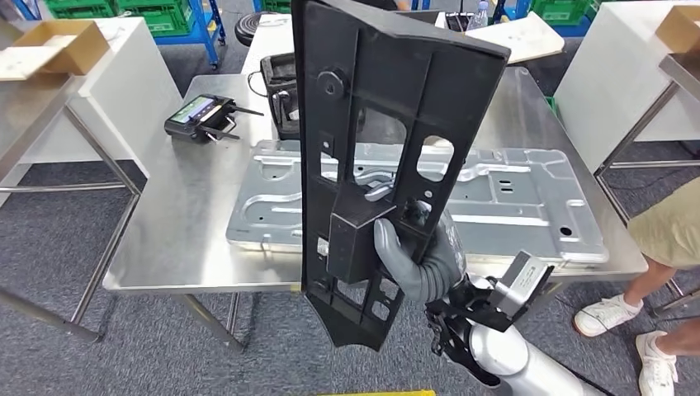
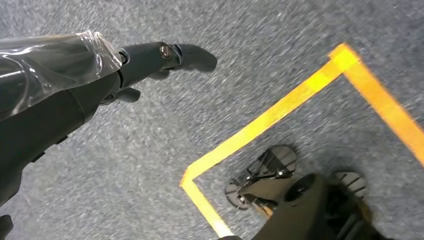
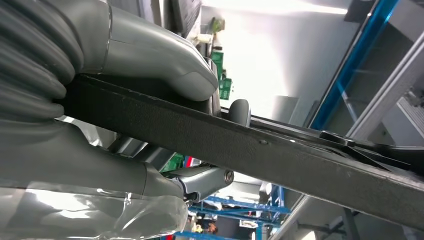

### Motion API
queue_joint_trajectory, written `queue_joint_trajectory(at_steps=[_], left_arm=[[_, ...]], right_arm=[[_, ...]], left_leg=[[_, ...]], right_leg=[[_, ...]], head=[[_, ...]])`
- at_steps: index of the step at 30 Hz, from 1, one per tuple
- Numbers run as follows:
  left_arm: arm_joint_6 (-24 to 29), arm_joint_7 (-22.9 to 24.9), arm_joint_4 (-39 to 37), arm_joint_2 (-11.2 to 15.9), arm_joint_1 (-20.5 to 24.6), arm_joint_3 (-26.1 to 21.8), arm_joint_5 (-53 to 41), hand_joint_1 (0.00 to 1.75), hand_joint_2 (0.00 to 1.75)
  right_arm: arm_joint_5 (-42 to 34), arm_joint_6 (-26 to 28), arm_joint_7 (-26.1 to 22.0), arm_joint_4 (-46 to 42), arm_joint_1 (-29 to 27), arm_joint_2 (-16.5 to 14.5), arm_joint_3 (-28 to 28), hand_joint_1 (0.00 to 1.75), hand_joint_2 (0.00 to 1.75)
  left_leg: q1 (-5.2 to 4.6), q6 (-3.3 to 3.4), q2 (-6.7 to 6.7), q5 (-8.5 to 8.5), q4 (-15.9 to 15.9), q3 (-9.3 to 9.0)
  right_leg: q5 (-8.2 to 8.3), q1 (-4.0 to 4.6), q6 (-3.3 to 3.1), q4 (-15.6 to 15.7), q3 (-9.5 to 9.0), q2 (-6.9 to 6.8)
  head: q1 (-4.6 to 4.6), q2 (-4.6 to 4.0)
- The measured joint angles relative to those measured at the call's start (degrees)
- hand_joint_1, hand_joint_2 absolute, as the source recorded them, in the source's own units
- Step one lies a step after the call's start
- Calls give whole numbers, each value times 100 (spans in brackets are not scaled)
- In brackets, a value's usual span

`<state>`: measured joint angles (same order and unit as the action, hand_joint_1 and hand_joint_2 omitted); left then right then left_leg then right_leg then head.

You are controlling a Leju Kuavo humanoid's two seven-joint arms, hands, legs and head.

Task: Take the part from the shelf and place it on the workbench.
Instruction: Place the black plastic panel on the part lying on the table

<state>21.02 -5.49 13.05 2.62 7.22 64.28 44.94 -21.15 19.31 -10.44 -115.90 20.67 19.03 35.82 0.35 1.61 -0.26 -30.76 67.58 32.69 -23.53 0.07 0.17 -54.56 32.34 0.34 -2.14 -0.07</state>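
Right hand (image 1: 417, 260) gripped the black plastic part (image 1: 380, 157), held upright just in front of the steel workbench (image 1: 186, 214). Left hand (image 2: 150, 62) hung over grey carpet (image 2: 210, 120), fingers loose, empty. On the workbench: metal panel (image 1: 512, 202), remote (image 1: 198, 115). Behind it, green crates (image 1: 148, 12).

Head view: even, bright overhead lighting; soft sheen on the steel desk (image 1: 190, 206), faint shadows, image sharp. Left wrist view: carpet floor (image 2: 150, 150) streaked by motion blur, yellow tape (image 2: 270, 117) smeared. Right wrist view: background window glare blown out white; the near hand (image 3: 75, 100) fairly sharp, in focus.
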Motion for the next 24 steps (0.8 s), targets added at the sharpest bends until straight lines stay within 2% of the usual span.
queue_joint_trajectory(at_steps=[1, 2, 3, 4, 5, 7, 8, 9, 12, 13, 14, 17, 18, 19, 20, 21, 22, 23, 24], left_arm=[[-1, 0, 0, -4, -4, 0, 9, 0, 175], [-1, 0, 0, -5, -17, 0, 19, 0, 175], [-2, 0, -1, -6, -34, 0, 28, 0, 175], [-2, 0, -1, -7, -48, 0, 38, 0, 175], [-2, 0, -1, -7, -57, 0, 43, 0, 175], [-2, -1, -1, -7, -66, 0, 51, 0, 175], [-3, -3, -1, -9, -68, 0, 56, 0, 175], [-5, -8, -2, -14, -70, 0, 61, 0, 175], [-9, -31, -2, -42, -73, 0, 73, 0, 175], [-7, -38, -2, -48, -71, 0, 78, 0, 175], [-6, -47, -2, -54, -67, 0, 84, 0, 175], [-8, -74, -2, -68, -79, 0, 113, 0, 175], [-11, -85, -2, -75, -95, 0, 126, 0, 175], [-12, -98, -2, -81, -111, 0, 138, 0, 175], [-13, -114, -2, -86, -123, 0, 148, 0, 175], [-15, -132, -2, -90, -132, 0, 156, 0, 175], [-18, -147, -2, -91, -134, -1, 162, 0, 175], [-25, -161, -2, -92, -133, -1, 168, 0, 175], [-35, -169, -2, -92, -134, -2, 175, 0, 175]], right_arm=[[25, 22, 37, -20, -8, 19, -10, 175, 175], [50, 43, 78, -40, -21, 44, -18, 175, 175], [73, 67, 121, -62, -36, 71, -28, 175, 175], [97, 86, 168, -90, -48, 99, -43, 175, 175], [116, 104, 215, -119, -55, 129, -60, 175, 175], [162, 129, 317, -172, -57, 188, -97, 175, 175], [182, 135, 369, -197, -53, 218, -117, 175, 175], [210, 139, 428, -227, -50, 251, -138, 175, 175], [316, 158, 623, -355, -23, 383, -203, 175, 175], [363, 166, 701, -400, 3, 433, -225, 175, 175], [415, 172, 794, -442, 35, 486, -248, 175, 175], [631, 180, 1155, -560, 118, 673, -319, 175, 175], [721, 178, 1295, -595, 136, 744, -337, 175, 175], [811, 175, 1425, -629, 156, 818, -352, 175, 175], [907, 170, 1552, -663, 180, 894, -371, 175, 175], [1010, 162, 1671, -694, 205, 977, -398, 175, 175], [1121, 147, 1796, -719, 231, 1060, -428, 175, 175], [1257, 121, 1949, -738, 256, 1148, -459, 175, 175], [1404, 83, 2117, -754, 276, 1249, -492, 175, 175]], left_leg=[[1, -18, 0, -185, 309, 243], [1, -30, 0, -339, 482, 431], [1, -33, 0, -409, 480, 538], [0, -24, 0, -344, 288, 551], [-2, -9, 0, -135, -60, 486], [-25, 50, -4, 482, -823, 289], [-43, 83, -9, 670, -1050, 216], [-59, 116, -14, 757, -1169, 176], [-42, 220, -15, 737, -1242, 23], [-29, 255, -11, 743, -1250, -39], [-16, 281, -10, 739, -1256, -91], [-8, 302, -11, 672, -1257, -136], [-4, 295, -14, 641, -1256, -158], [2, 285, -17, 605, -1256, -193], [7, 270, -21, 565, -1256, -241], [11, 250, -25, 522, -1259, -277], [11, 224, -29, 480, -1256, -325], [7, 192, -31, 443, -1259, -354], [3, 155, -31, 418, -1258, -375]], right_leg=[[-50, 1, -10, 0, -49, 9], [-104, 3, -11, -1, -103, 23], [-160, 3, -7, -1, -169, 38], [-221, 3, 2, -1, -246, 51], [-284, 3, 13, 0, -331, 59], [-411, 8, 54, 3, -489, 70], [-471, 10, 84, 11, -543, 79], [-501, 11, 119, 4, -587, 88], [-524, 11, 219, -118, -639, 84], [-567, 8, 245, -284, -575, 70], [-663, -2, 274, -563, -431, 56], [-1129, -38, 359, -1613, 295, 38], [-1190, -50, 378, -1725, 454, 34], [-1102, -62, 391, -1619, 509, 29], [-858, -73, 398, -1307, 460, 23], [-516, -86, 397, -865, 345, 13], [-272, -86, 382, -477, 238, 0], [-112, -76, 354, -205, 158, -13], [-41, -60, 311, -73, 129, -21]], head=[[1, 0], [1, 0], [1, 0], [2, 0], [2, 0], [1, 0], [0, 0], [0, 0], [-3, 0], [-6, 0], [-7, 0], [-10, 0], [-11, 0], [-11, 0], [-11, 0], [-11, 0], [-7, 0], [-3, 0], [0, 0]])
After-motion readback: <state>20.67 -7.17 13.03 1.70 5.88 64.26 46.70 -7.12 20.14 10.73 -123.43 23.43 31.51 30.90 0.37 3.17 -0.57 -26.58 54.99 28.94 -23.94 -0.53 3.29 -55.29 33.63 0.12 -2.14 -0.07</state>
